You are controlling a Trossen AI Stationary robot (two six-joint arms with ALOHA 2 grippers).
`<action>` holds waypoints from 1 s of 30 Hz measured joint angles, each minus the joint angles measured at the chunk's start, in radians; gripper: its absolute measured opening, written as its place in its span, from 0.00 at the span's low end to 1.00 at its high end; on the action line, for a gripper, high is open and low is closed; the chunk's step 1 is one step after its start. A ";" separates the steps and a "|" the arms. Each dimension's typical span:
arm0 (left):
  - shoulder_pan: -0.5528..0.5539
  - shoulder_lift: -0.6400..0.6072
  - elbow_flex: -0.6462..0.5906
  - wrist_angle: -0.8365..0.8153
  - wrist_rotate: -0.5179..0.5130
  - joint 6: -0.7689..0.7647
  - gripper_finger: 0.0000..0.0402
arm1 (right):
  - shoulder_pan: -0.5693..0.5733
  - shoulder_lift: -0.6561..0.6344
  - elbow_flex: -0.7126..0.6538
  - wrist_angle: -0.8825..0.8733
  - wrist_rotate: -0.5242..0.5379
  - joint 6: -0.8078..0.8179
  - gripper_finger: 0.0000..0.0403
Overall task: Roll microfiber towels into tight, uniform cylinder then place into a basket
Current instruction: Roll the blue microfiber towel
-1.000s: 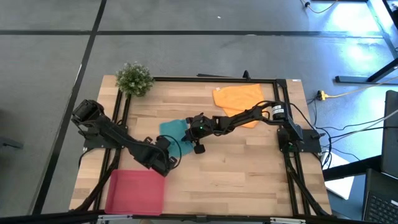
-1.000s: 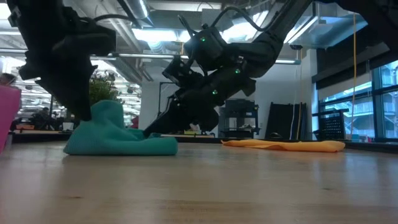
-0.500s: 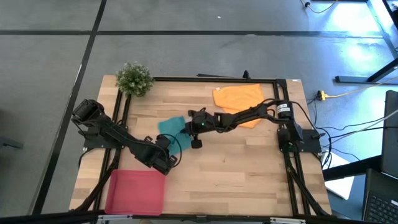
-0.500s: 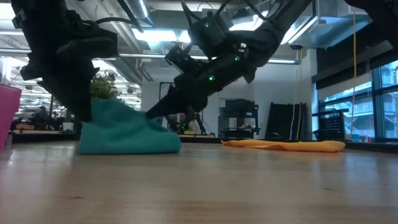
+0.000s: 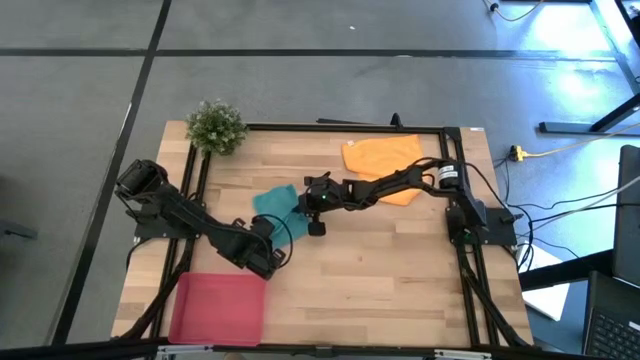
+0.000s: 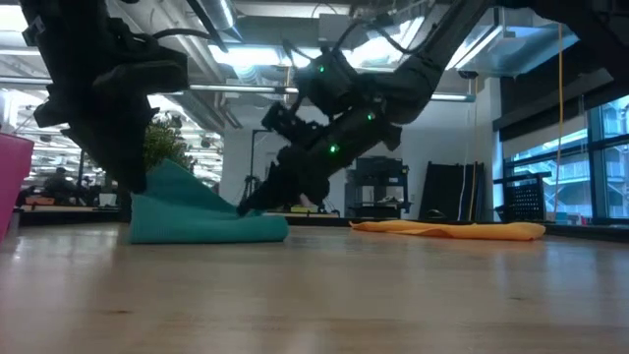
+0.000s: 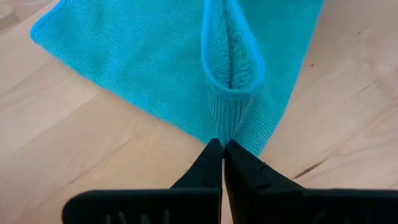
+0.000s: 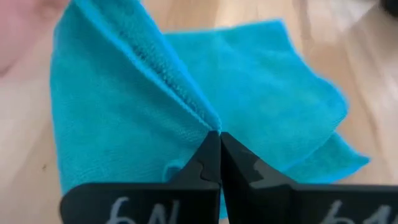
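Note:
The teal towel (image 5: 277, 207) lies in the middle of the table, partly raised at both held places. My left gripper (image 7: 222, 149) is shut on its near edge. My right gripper (image 8: 219, 138) is shut on its right side. In the low view the towel (image 6: 201, 211) rises to a peak at the left and rests on the wood along its bottom. The orange towel (image 5: 382, 156) lies flat at the far right. The red-pink basket (image 5: 218, 308) sits at the near left corner. My left gripper pinches a fold of the teal towel's near edge (image 7: 229, 115) between its two fingers; the fold stands up in a loop beyond the fingertips. The rest of the towel lies on the table. My right gripper pinches a hemmed edge of the teal towel (image 8: 198, 111) between its two fingers, coming slanting down from the table's right. The cloth rises in a ridge from the fingertips; the rest lies on the wood.
A small green potted plant (image 5: 216, 126) stands at the far left corner. Bare wood (image 5: 400, 270) stretches over the near right half of the table. A black frame (image 5: 350, 127) runs round the table's edges.
My right gripper has gone toward the table's far edge and a little left with its part of the teal towel, rising and then sinking. The towel's right end, which lay drawn out flat, still reaches about as far right as before.

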 joint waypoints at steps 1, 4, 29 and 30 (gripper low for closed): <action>0.003 0.000 0.000 -0.001 -0.001 0.000 0.00 | 0.000 0.006 0.000 -0.007 -0.001 -0.002 0.00; 0.014 0.000 0.000 -0.001 -0.003 0.000 0.00 | 0.000 0.013 0.000 -0.016 -0.001 -0.006 0.00; -0.026 0.098 -0.001 0.165 0.041 0.006 0.00 | 0.133 0.008 0.003 -0.204 -0.104 0.089 0.00; -0.031 0.101 -0.001 0.173 0.041 0.006 0.00 | 0.140 0.008 0.003 -0.206 -0.114 0.089 0.00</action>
